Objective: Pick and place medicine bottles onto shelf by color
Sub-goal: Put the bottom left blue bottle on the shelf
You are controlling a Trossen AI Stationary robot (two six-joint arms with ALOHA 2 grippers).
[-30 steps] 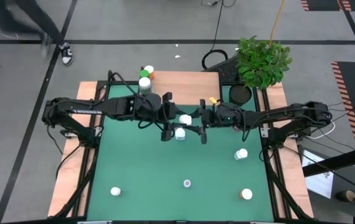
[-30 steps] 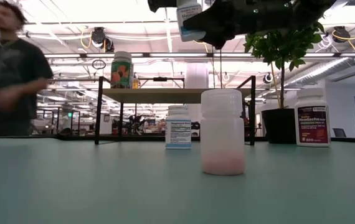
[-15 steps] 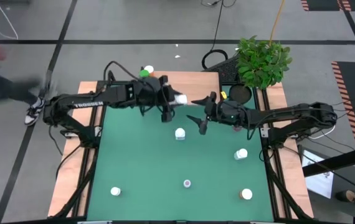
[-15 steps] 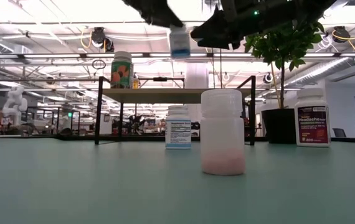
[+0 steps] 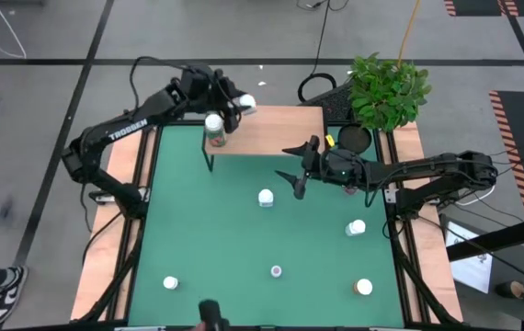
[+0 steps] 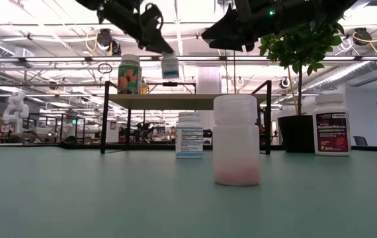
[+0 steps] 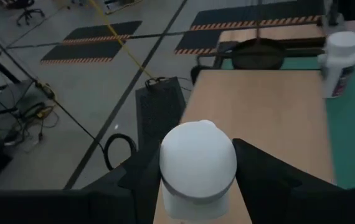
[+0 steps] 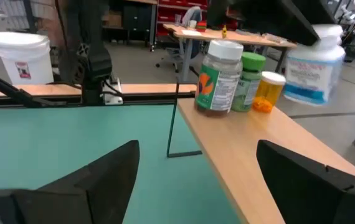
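Observation:
My left gripper (image 5: 236,103) is shut on a white-capped, blue-labelled medicine bottle (image 8: 314,65) in the air above the far left part of the shelf (image 5: 276,131). A white-capped bottle with a green-and-orange label (image 8: 218,78), a green one (image 8: 249,81) and an orange one (image 8: 268,90) stand on their bases at the shelf's left end. My right gripper (image 5: 294,170) hovers open over the green mat just in front of the shelf, with nothing between its fingers. My left gripper pinches the bottle's upper part, at and just under the cap (image 7: 197,163), between its two fingers, one on either side. The fingers come slanting down from the table's left. The bottle (image 6: 170,66) hangs roughly upright, clear of the shelf.
Several white bottles stand on the green mat, among them ones at the middle (image 5: 266,197), the right (image 5: 357,227) and the near left (image 5: 171,283). A potted plant (image 5: 386,87) stands at the far right, beside the shelf. A person's shoe (image 5: 5,283) shows on the floor at left.
My left gripper has swung from over the mat's middle, beside my right gripper, toward the far left edge, carrying the bottle upright to above the shelf's far left part. My right gripper has opened wider, turned a little and shifted slightly.

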